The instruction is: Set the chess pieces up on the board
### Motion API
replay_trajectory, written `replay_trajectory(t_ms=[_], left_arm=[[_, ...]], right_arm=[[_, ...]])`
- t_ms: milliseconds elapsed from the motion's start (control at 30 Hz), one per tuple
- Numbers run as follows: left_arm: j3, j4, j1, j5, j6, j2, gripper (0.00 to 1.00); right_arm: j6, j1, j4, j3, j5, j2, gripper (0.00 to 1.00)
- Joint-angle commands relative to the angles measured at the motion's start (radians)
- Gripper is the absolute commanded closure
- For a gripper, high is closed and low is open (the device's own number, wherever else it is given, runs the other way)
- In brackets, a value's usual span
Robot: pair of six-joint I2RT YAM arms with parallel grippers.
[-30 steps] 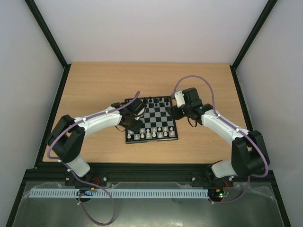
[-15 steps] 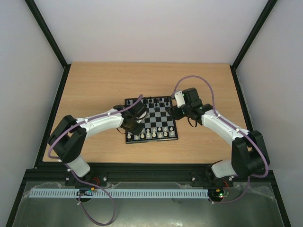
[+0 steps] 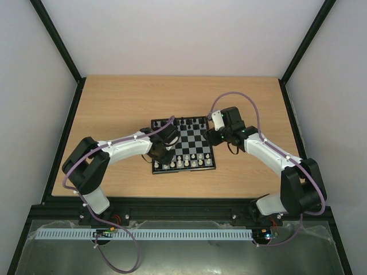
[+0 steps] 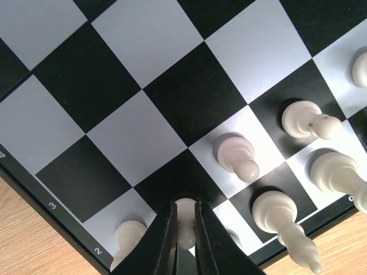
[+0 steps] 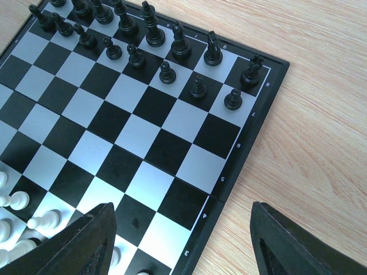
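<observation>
Piece (image 4: pixel 185 232) sits half hidden; left claw (image 4: pixel 184 205) pinches it.

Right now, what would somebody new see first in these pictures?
The little chessboard in the middle of the wooden table, with the left arm and right arm curled around it. The left gripper pinches a white pawn at the board's near edge, while the right gripper hangs wide open over its right side. Black pieces line the far end.

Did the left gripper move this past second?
Yes: the left gripper, shut on a cream-white chess piece, shifted slightly right, farther over the black-and-white checkered chessboard.
</observation>
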Motion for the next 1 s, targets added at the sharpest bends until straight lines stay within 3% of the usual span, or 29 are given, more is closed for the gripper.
replay_trajectory(t_ms=[0,200,600,767,900,967], left_arm=[[0.020,-0.002,-0.002,-0.014,0.008,0.016,0.94],[0.023,-0.002,-0.001,-0.020,0.006,0.017,0.83],[0.039,0.006,0.007,-0.042,0.010,-0.054,0.75],[0.029,0.059,0.050,-0.049,0.040,-0.118,0.64],[0.013,0.120,0.109,-0.063,0.046,-0.176,0.57],[-0.011,0.166,0.144,-0.067,0.043,-0.220,0.52]], right_arm=[[-0.013,-0.001,-0.003,-0.010,-0.011,-0.026,0.34],[-0.011,-0.001,-0.005,-0.011,-0.011,-0.026,0.34],[-0.004,-0.003,-0.010,-0.005,0.025,-0.072,0.34],[0.024,-0.009,-0.042,0.018,0.017,-0.112,0.34],[0.040,-0.019,-0.050,0.004,0.022,-0.163,0.27],[0.061,-0.032,-0.039,-0.022,0.043,-0.203,0.17]])
